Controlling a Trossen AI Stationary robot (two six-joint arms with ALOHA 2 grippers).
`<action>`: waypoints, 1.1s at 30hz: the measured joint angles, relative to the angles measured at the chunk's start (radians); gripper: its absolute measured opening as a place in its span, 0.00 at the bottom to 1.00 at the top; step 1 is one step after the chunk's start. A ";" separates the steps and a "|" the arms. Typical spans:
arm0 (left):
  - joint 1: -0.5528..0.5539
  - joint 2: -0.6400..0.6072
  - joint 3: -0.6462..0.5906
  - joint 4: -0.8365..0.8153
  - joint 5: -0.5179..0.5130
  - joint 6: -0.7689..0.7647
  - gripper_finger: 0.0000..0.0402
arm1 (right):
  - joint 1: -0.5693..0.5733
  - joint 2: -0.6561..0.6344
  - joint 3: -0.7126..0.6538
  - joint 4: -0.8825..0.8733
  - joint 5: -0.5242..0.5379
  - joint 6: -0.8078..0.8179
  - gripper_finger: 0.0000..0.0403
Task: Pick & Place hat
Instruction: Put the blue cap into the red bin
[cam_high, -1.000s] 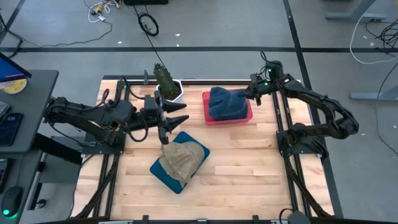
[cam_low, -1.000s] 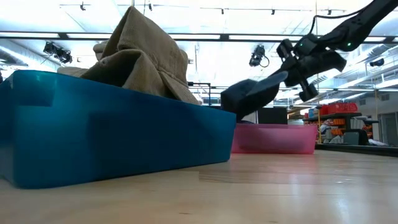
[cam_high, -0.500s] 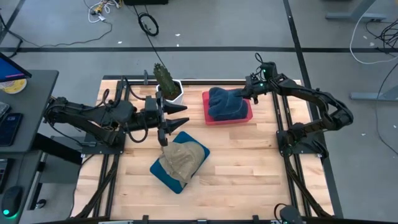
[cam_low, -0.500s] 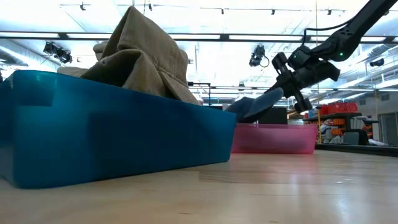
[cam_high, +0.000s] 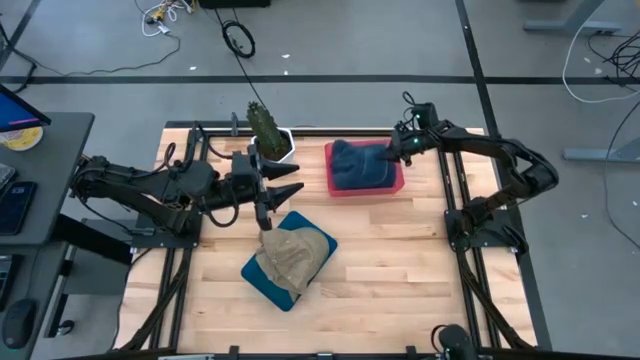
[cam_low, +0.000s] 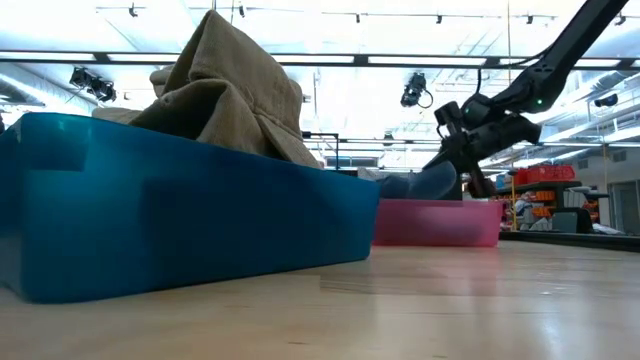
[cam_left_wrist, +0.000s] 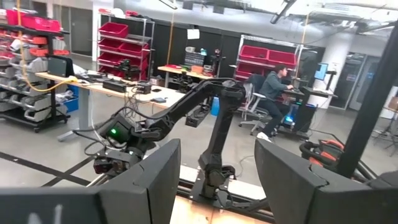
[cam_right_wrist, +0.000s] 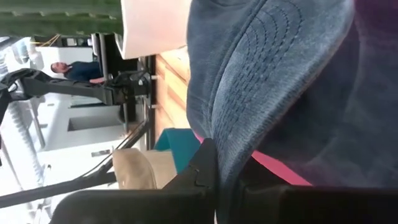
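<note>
Blue hat lowered into pink bin; release pending.

High view: your right gripper (cam_high: 404, 150), at the pink bin (cam_high: 364, 187) on the table's far right, has dropped since 1 s ago, and the blue hat (cam_high: 360, 163) now lies inside. Left gripper (cam_high: 283, 190) waits, fingers apart, beside the teal bin (cam_high: 262, 275).
Low view: the hat (cam_low: 418, 185) has sunk to the rim.
Right wrist view: fingers clamped on the brim (cam_right_wrist: 261, 68); you likely open next.
</note>
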 joint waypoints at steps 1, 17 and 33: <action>0.000 0.000 0.000 0.000 -0.004 0.000 0.52 | 0.000 0.013 0.000 0.000 -0.008 -0.001 0.01; 0.035 0.000 0.000 0.000 -0.007 -0.025 0.52 | 0.001 0.090 0.000 0.021 0.058 -0.106 0.11; 0.035 0.000 0.000 -0.001 -0.006 -0.025 0.52 | 0.003 -0.018 -0.001 -0.111 0.217 -0.142 0.53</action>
